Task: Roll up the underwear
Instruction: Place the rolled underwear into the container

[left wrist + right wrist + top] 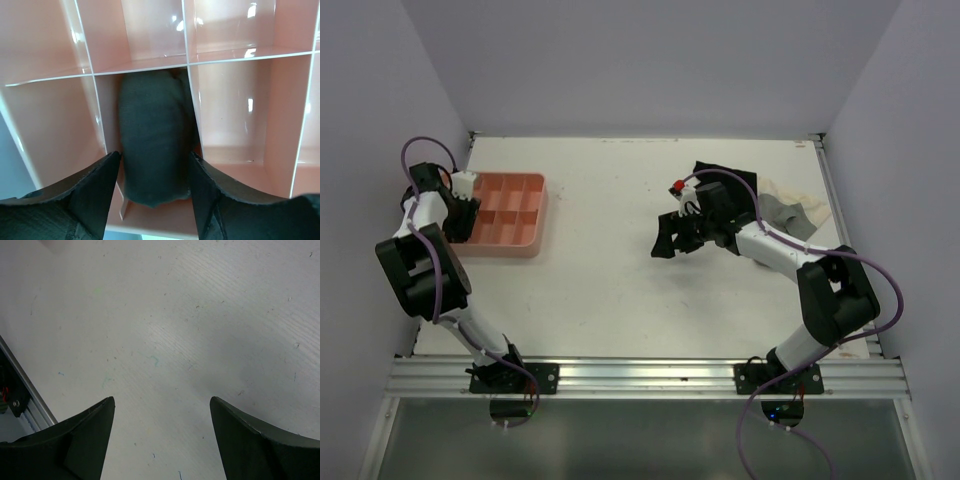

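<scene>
Drop-off step: rolled underwear [155, 145] sits in a pink tray [235, 115] compartment, your left fingers [95, 190] straddle it (gripping or clear, can't tell), right fingers [85, 440] gape empty over worktop [165, 340]; next, lift left straight up without snagging.

The left arm [425, 270] is being held folded up above its base, its wrist being angled forward and down at the far left. The left gripper [463, 212] is being presented with its jaws parted, the two dark fingers [95, 185] being seen apart in the wrist view. The right arm [830, 300] is being bent at the elbow and reached leftward toward the middle. The right gripper [672, 236] is being pointed downward, with its jaws spread wide and nothing between them.
</scene>
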Robot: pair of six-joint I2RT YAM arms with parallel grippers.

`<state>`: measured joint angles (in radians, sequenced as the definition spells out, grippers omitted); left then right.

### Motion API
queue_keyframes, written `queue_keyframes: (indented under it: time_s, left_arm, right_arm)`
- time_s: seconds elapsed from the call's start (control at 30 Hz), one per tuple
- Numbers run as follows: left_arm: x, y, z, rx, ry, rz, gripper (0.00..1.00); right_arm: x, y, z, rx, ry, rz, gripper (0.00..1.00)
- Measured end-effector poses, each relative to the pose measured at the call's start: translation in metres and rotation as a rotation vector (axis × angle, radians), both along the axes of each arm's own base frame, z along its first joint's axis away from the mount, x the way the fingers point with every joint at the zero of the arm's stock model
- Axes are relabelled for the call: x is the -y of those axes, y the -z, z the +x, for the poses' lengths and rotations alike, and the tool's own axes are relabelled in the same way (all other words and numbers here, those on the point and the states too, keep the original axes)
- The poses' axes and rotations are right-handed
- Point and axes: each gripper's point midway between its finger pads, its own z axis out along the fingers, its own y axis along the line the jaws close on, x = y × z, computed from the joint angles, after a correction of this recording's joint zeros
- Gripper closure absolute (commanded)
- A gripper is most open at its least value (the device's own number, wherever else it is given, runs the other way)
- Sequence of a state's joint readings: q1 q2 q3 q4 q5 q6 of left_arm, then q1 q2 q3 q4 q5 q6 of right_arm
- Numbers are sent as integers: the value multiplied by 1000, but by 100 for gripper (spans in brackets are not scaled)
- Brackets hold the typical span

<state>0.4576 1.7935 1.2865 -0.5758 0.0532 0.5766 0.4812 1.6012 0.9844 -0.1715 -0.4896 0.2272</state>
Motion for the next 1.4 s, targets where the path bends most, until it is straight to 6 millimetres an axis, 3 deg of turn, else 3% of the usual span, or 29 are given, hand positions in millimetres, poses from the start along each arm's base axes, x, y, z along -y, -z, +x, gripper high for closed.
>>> queue_keyframes:
  time_s: [0.27, 0.43, 0.53, 0.73, 0.8, 0.83, 0.87, 1.0, 1.07, 1.13, 1.23, 1.33, 1.4]
  left_arm:
    - [1, -7, 2, 12, 6, 8, 30]
    - [8, -24, 5, 57, 27, -5, 30]
    - [14, -50, 9, 135, 49, -2, 29]
    - [29, -128, 17, 338, 118, 61, 25]
    - [42, -150, 20, 395, 164, 79, 16]
    - [52, -158, 22, 418, 195, 80, 14]
    - [64, -166, 23, 440, 233, 80, 0]
    - [134, -183, 26, 516, 418, -8, 0]
    - [173, -179, 22, 523, 502, -83, 0]
    - [211, -168, 16, 508, 572, -159, 0]
    - [264, -135, 3, 450, 658, -267, 0]
    - [301, -99, -18, 364, 713, -347, 0]
    - [314, -77, -29, 313, 723, -381, 0]
  right_arm:
    - [0, 0, 0, 0, 0, 0, 19]
    - [0, 0, 0, 0, 0, 0, 18]
    - [0, 0, 0, 0, 0, 0, 18]
    - [-1, -6, 3, 8, 1, 2, 18]
    - [-1, -9, 3, 12, 3, 1, 18]
    - [0, -11, 3, 15, 5, 0, 18]
    - [0, -14, 3, 19, 6, 0, 18]
    - [6, -24, 3, 44, 29, -17, 15]
    - [11, -30, 3, 58, 44, -31, 1]
    - [16, -36, 1, 74, 58, -45, 1]
    - [24, -44, -3, 104, 83, -55, 1]
    - [36, -43, -15, 117, 108, -71, 1]
    - [43, -37, -25, 108, 116, -81, 1]
